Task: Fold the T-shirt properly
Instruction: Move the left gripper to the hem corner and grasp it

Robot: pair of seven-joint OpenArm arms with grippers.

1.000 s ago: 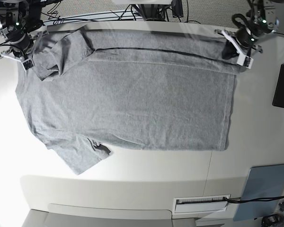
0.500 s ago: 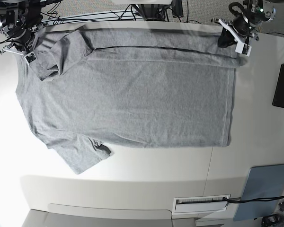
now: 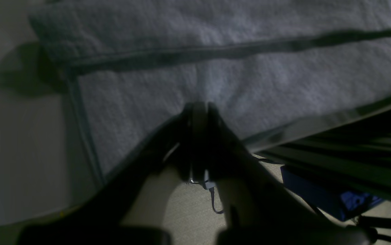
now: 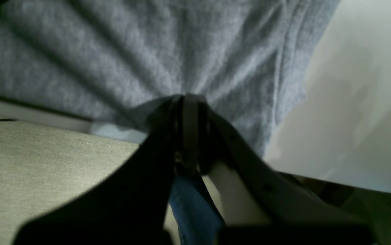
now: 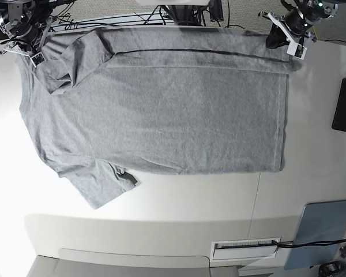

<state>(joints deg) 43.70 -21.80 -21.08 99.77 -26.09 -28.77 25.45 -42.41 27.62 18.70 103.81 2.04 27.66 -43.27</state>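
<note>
"What's everything lying on?"

"A white table [image 5: 190, 210]. The grey T-shirt [image 5: 179, 109] is spread over it, one edge folded back."

"Anything near the shirt?"

"A black, rounded slab [image 5: 345, 105], beside its plain straight side."

"And at the edge opposite the folded strip?"

"A blue-grey sheet [image 5: 323, 225] in the corner, with a black cable [image 5: 317, 243] running across it."
</note>
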